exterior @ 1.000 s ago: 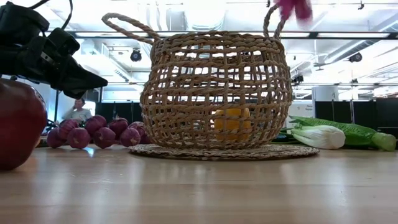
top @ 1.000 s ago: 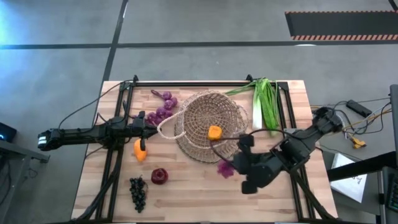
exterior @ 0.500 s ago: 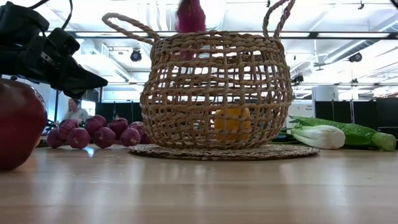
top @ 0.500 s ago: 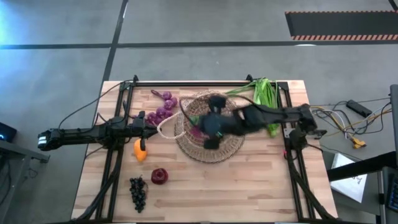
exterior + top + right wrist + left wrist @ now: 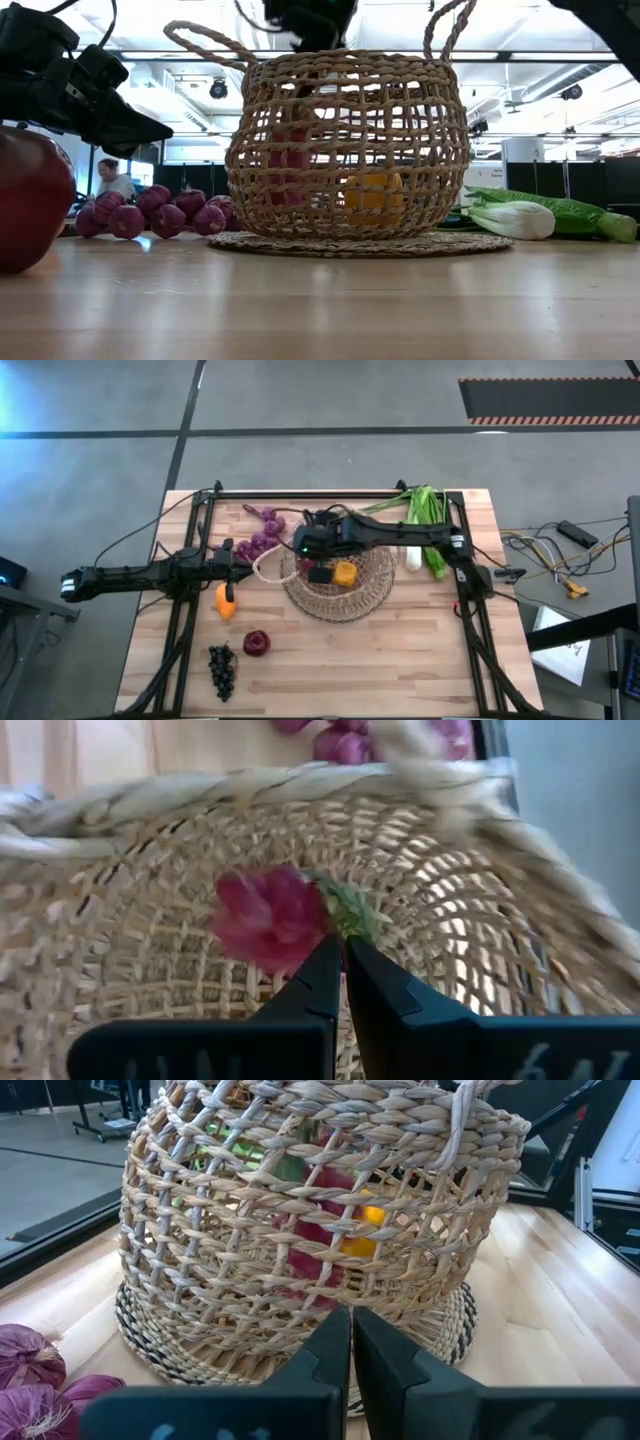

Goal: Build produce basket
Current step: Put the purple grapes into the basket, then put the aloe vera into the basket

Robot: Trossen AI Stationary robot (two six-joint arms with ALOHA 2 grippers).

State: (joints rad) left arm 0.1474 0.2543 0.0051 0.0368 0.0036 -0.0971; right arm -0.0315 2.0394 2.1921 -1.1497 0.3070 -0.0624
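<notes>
The tan wicker basket [image 5: 372, 598] stands mid-table with an orange fruit [image 5: 345, 573] inside. My right gripper [image 5: 340, 952] reaches over the basket's left part [image 5: 314, 560] and is shut on a pink-purple bunch [image 5: 268, 920], which also shows through the weave in the low view [image 5: 285, 155]. My left gripper [image 5: 351, 1342] is shut and empty, hovering left of the basket [image 5: 236, 558]. On the table lie red onions [image 5: 262, 535], an orange fruit [image 5: 226, 603], a dark red apple [image 5: 256, 643], dark grapes [image 5: 221, 668] and green leeks [image 5: 427, 525]. My right gripper pinches the bunch at its green stem end [image 5: 347, 910] between its two fingertips. The fingers come from above, pointing down into the basket. The bunch hangs inside the basket walls; whether it rests on the basket's bottom I cannot tell.
The basket's loop handles [image 5: 205, 40] rise beside my right gripper. The dark frame rails [image 5: 200, 530] run along the table's left, far and right sides. The near part of the table has bare wood [image 5: 400, 670].
My right gripper has swung from the table's near right toward the far left, over the basket, carrying the pink-purple bunch. The bunch, first above the rim, is now down inside the basket.
</notes>
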